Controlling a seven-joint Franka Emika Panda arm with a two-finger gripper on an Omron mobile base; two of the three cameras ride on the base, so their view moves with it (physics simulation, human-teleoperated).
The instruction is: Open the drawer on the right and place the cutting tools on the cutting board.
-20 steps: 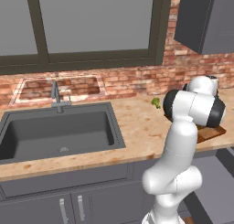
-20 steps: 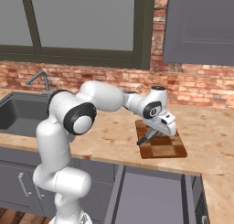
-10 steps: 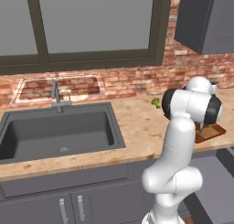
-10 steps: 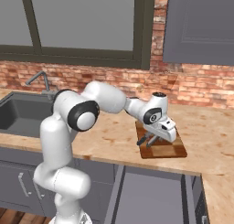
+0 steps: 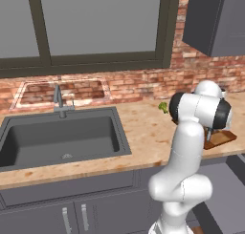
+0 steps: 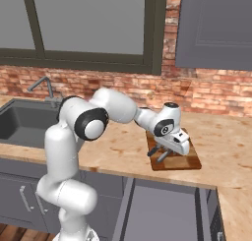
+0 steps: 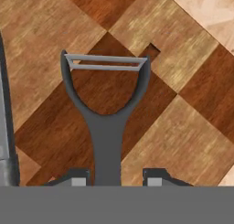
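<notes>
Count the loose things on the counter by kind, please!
Wooden cutting board: 1
Grey peeler, lying on the board: 1
Green broccoli: 1
Another grey tool, beside the peeler: 1
Total: 4 that I can make out

The peeler [image 7: 106, 122] lies on the cutting board [image 6: 187, 159], right of the sink [image 5: 57, 137], above the open drawer [image 6: 162, 210].

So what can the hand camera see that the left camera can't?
The hand view gives a close look at a dark grey peeler with a silver blade, lying on the board between the pincer tips, which stand a little apart from its handle. The left base view takes in the sink, the tap, the window and a green broccoli piece. Both show the checkered cutting board.
</notes>
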